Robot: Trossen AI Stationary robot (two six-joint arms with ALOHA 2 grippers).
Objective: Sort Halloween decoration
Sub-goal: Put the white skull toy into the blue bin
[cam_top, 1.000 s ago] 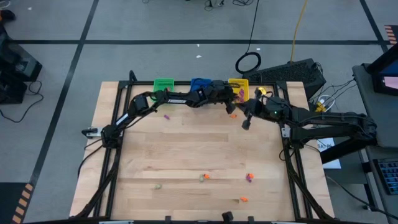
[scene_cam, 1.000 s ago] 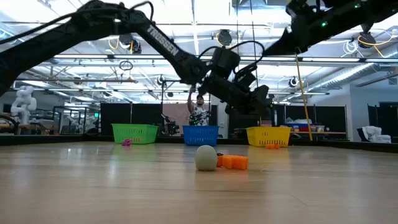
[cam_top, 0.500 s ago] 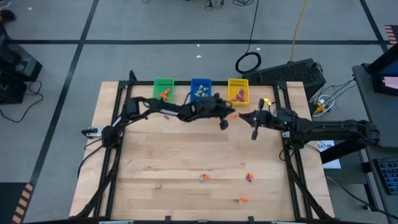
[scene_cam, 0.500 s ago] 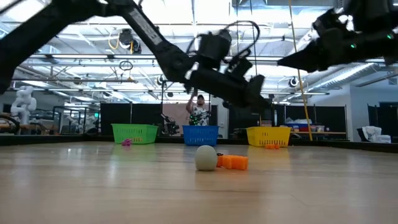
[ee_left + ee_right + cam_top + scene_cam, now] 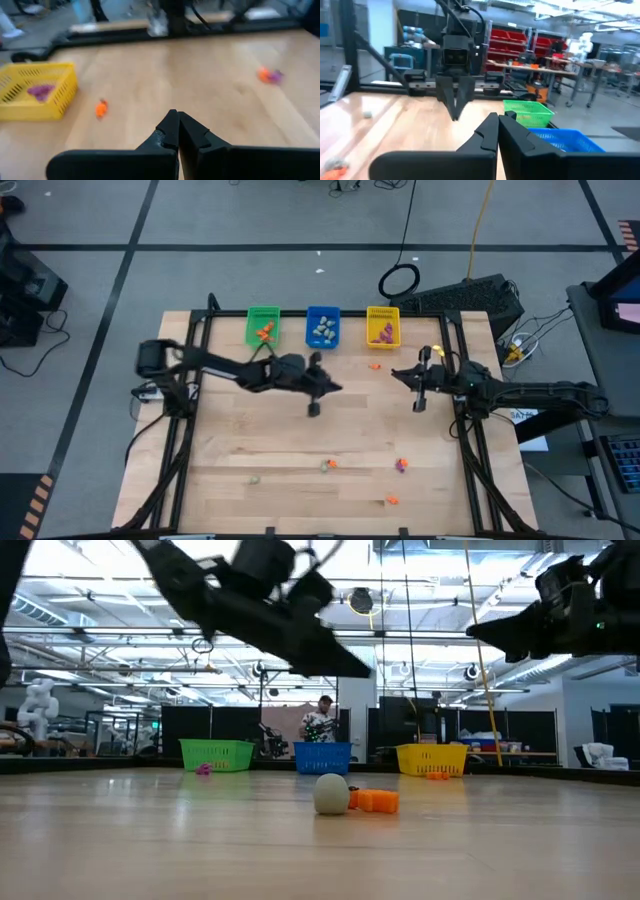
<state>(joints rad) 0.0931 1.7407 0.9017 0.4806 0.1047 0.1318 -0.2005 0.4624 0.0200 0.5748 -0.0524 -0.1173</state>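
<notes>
Our left gripper (image 5: 314, 409) hangs mid-table, fingers pinched together on nothing; the right gripper (image 5: 419, 404), also closed and empty, waits near the right edge. Loose Halloween decoration (image 5: 328, 465) lies toward the front edge, almost straight ahead of the left gripper — we'd call it nearer.

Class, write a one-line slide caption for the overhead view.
Two shut grippers, left and right, hover over a table scattered with trinkets.
</notes>
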